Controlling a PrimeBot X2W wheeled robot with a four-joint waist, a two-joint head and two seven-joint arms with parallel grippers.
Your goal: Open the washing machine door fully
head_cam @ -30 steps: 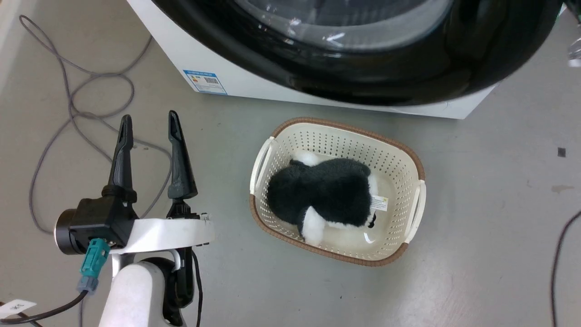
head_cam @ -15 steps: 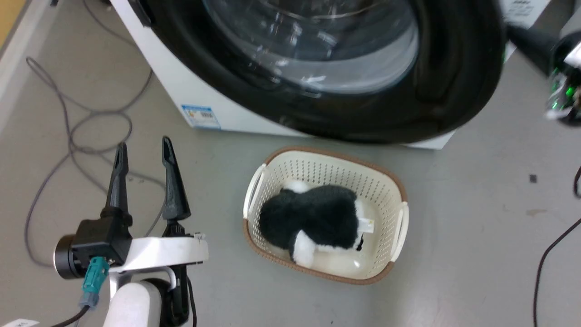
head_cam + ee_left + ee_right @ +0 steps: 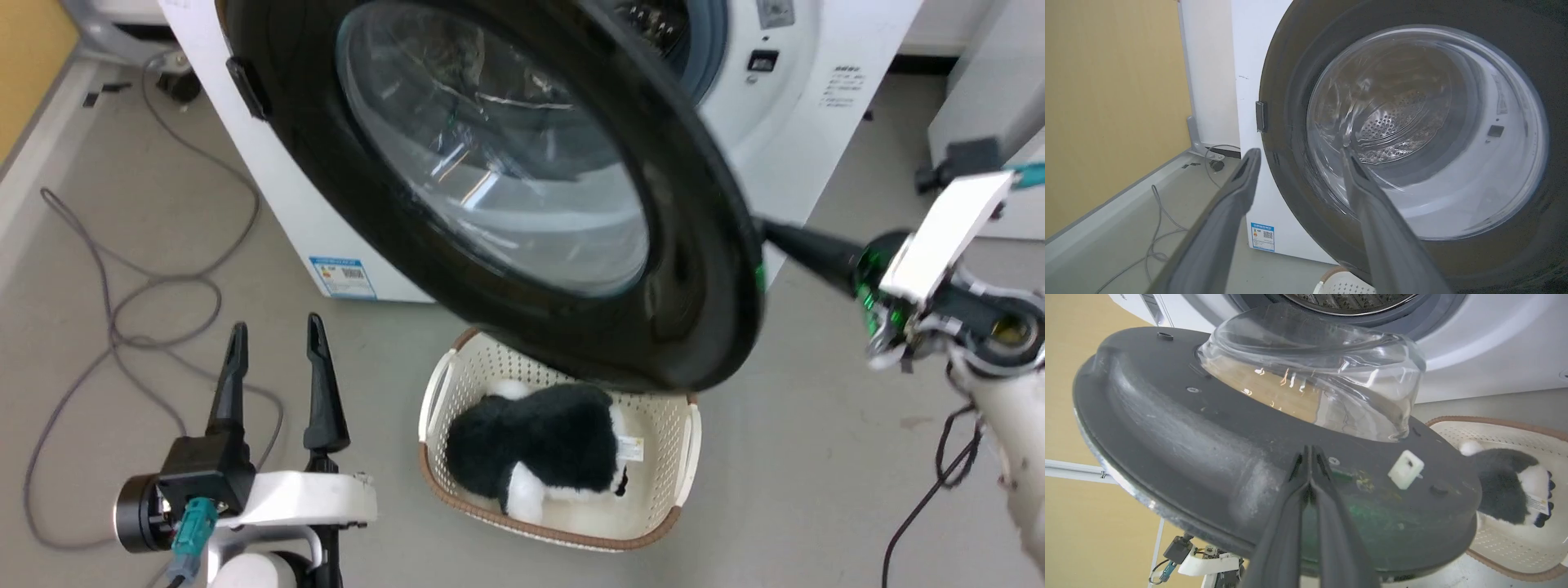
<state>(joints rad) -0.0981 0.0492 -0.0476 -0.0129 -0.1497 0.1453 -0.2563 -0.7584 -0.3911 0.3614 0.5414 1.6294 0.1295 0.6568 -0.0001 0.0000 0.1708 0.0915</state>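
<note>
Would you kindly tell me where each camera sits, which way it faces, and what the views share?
Head view: on the head, facing forward-down at the washing machine door and basket; left end effector lower left, right end effector at right.
Left wrist view: on the left wrist, facing the door's outer glass; its open fingers.
Right wrist view: on the right wrist, facing the door's inner side; its shut fingers.
Shared: the door.

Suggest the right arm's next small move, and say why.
Probably push the washing machine door a little further outward, away from the drum. It stands only partly open, and the right gripper, jaws shut, has its tips at the door's inner face beside the white latch.
</note>
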